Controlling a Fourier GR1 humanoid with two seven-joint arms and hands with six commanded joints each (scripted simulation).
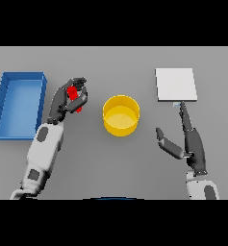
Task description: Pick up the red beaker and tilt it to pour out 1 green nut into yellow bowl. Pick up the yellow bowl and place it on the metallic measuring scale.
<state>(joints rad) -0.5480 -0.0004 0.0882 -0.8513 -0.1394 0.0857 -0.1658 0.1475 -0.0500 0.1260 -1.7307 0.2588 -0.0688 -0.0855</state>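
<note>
Red beaker (75,97) is wrapped in the left hand (69,98), fingers curled round it, at 9 o'clock from the yellow bowl (121,115) with a bare gap between. Blue tray (19,129) hugs the table's left edge. Scale (176,84) sits at the bowl's 2 o'clock; right hand (188,141) spread flat, fingertip at its near edge.

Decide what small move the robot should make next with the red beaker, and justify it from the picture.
Probably carry the red beaker right until it is over the yellow bowl, then tilt. The left hand already has its fingers curled round the beaker, but it sits left of the bowl, so pouring now would likely miss. The right hand lies open below the scale.
</note>
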